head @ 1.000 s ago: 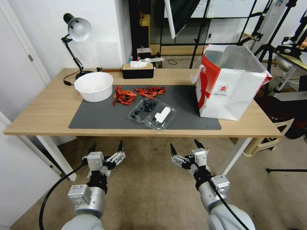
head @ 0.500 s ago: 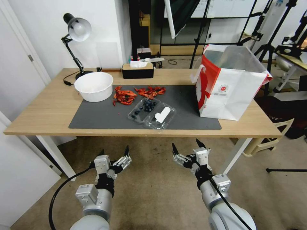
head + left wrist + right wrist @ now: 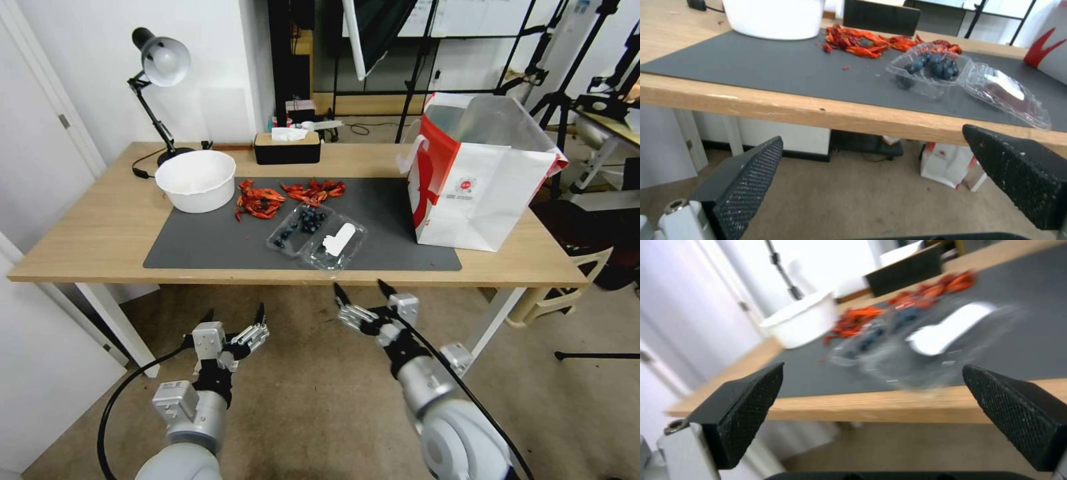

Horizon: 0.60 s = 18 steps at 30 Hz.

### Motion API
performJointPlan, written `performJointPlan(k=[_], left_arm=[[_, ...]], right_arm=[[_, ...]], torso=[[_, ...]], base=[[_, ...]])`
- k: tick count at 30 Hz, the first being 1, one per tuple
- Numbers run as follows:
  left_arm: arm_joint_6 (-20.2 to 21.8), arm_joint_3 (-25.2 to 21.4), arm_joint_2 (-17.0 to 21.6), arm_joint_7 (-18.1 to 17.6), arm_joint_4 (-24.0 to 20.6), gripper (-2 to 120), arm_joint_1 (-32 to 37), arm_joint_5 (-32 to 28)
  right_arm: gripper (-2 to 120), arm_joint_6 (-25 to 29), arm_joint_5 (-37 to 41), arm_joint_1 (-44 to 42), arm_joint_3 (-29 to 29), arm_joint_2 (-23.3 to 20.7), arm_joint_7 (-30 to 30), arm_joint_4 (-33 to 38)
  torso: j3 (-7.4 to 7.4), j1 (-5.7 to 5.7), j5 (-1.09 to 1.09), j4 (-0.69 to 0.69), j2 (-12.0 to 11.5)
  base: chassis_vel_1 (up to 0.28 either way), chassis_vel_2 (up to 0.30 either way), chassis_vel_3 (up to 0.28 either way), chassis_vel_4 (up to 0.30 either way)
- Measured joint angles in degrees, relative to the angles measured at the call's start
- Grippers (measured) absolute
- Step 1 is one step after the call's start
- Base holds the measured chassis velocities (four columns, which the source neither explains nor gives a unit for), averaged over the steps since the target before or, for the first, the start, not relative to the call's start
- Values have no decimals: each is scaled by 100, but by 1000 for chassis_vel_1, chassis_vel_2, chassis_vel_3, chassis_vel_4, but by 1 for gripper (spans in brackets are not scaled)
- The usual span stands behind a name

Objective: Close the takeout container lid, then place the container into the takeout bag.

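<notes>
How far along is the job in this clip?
Nothing is done yet: the takeout container lies open on the mat, its lid flat beside the berry half. Both the left gripper and the right gripper are open and empty, in front of the table edge. Closing and placing into the takeout bag remain.

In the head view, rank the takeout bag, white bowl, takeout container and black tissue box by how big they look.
1. takeout bag, clearly largest.
2. takeout container, lying open, and white bowl: too alike to rank.
3. black tissue box, smallest, though it sits farthest back, so distance may shrink it.
</notes>
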Motion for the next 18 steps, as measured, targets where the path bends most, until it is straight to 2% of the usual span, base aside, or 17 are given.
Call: performJointPlan(k=[6, 10, 11, 13, 16, 18], left_arm=[[-76, -72, 1, 70, 45, 100, 11, -8], [-140, -190, 3, 76, 73, 100, 66, -19], [-140, -190, 3, 76, 73, 100, 66, -19], [-155, -218, -27, 70, 94, 100, 73, -19], [-161, -233, -57, 66, 118, 100, 87, -16], [-183, -255, -66, 65, 138, 100, 97, -12]], right_arm=[[100, -99, 653, 400, -434, 104, 185, -278], [100, -107, 707, 1252, -1250, 536, 945, -933], [100, -107, 707, 1252, -1250, 536, 945, -933], [100, -28, 571, 1504, -1489, 713, 1307, -1178], [100, 6, 469, 1719, -1666, 809, 1737, -1358], [100, -17, 469, 1869, -1778, 821, 2188, -1500]], torso=[[0, 0, 0, -1, 0], [1, 0, -1, 0, 0], [1, 0, -1, 0, 0], [1, 0, -1, -1, 0], [1, 0, -14, 1, 0], [1, 0, -5, 0, 0]], base=[[0, 0, 0, 0], [0, 0, 0, 0], [0, 0, 0, 0], [0, 0, 0, 0], [0, 0, 0, 0], [0, 0, 0, 0]])
